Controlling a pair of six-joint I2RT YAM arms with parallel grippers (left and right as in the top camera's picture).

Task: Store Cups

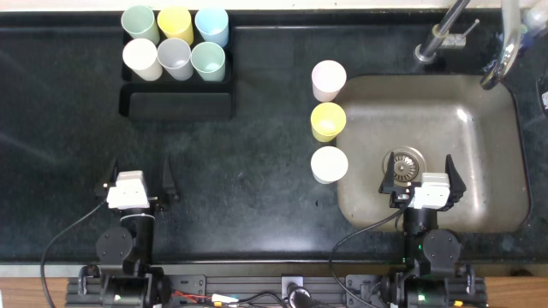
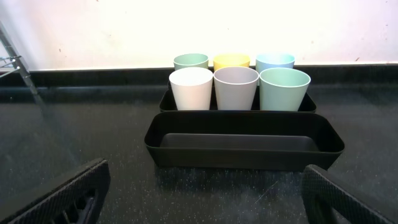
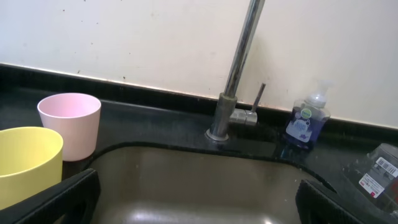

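My left claw (image 1: 139, 177) is spread wide above the countertop (image 1: 257, 197), and my right claw (image 1: 419, 167) is spread wide over the sink (image 1: 488, 205) (both holding nothing). The pink cup (image 1: 328, 79), yellow cup (image 1: 327, 121) and white cup (image 1: 329, 163) line the sink's rim. Six cups (image 1: 175, 56) stand in the black tray (image 1: 180, 106).

Six upright cups (image 1: 175, 56) fill tray (image 1: 180, 105); three cups (image 1: 328, 122) beside sink (image 1: 479, 103).

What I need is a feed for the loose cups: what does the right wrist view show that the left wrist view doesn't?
Right wrist alone: loose pink cup, loose yellow cup, sink, faucet, soap bottle. Left wrist alone: tray holding six cups at its back, front compartment empty. Both: black counter and pale wall.
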